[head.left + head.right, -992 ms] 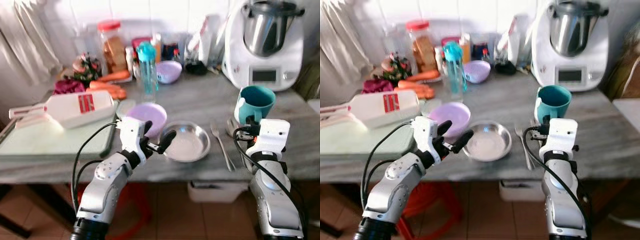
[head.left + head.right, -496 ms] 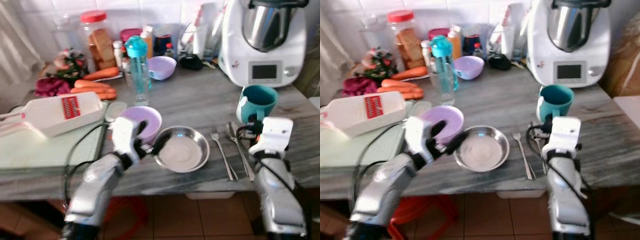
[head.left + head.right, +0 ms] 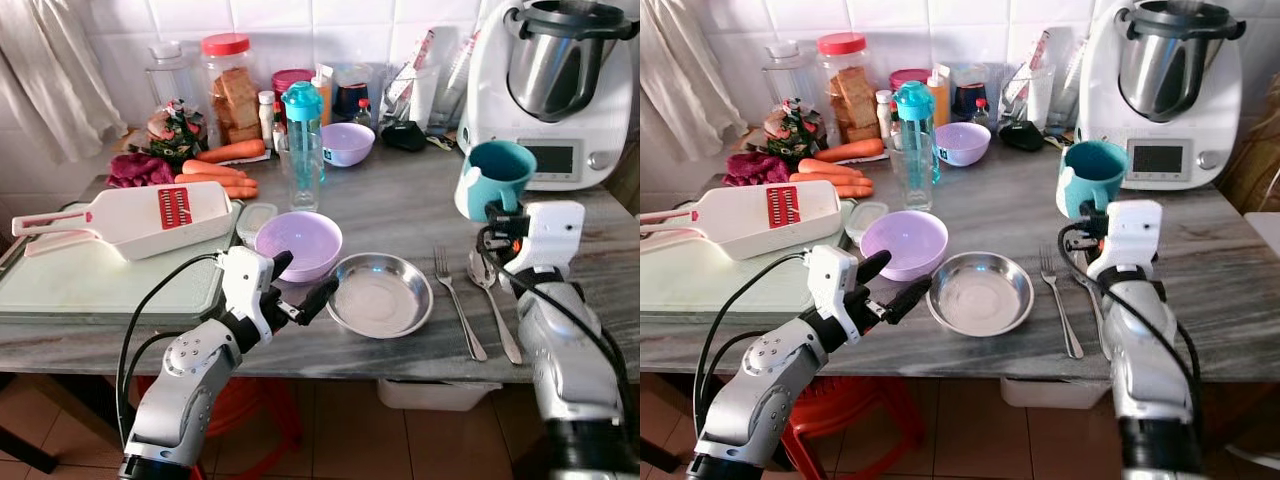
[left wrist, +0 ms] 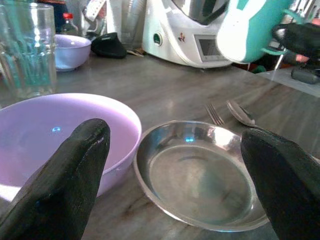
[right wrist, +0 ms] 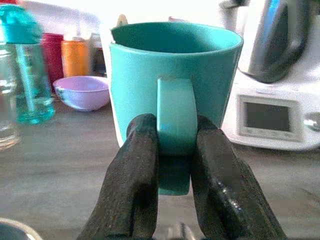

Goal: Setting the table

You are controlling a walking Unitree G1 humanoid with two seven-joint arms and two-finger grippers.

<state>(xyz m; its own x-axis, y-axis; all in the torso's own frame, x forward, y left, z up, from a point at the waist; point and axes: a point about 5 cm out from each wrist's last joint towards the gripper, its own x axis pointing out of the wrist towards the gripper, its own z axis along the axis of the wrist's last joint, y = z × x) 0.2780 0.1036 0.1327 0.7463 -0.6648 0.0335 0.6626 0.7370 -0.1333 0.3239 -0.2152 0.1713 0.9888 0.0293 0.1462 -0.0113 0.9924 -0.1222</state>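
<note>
My right gripper (image 5: 176, 129) is shut on the handle of a teal mug (image 3: 497, 176), which hangs slightly tilted above the grey counter (image 3: 400, 210), at its right. Below it lie a spoon (image 3: 495, 312) and a fork (image 3: 458, 312), side by side. Left of the fork sits a steel plate (image 3: 380, 294), and a lilac bowl (image 3: 298, 243) sits beside that. My left gripper (image 3: 305, 276) stands open at the counter's front edge, pointing between the bowl (image 4: 50, 125) and the plate (image 4: 200, 175), touching neither.
A white kitchen machine (image 3: 555, 90) stands at the back right. A glass (image 3: 300, 168), a teal bottle (image 3: 301, 105), a second lilac bowl (image 3: 348, 143), jars and carrots (image 3: 225, 170) crowd the back. A white slicer (image 3: 140, 215) lies on a green board (image 3: 80, 290) at left.
The camera has shifted. My right gripper has lifted the teal mug higher above the counter and tilted it. The left gripper keeps its place by the bowl and plate.
</note>
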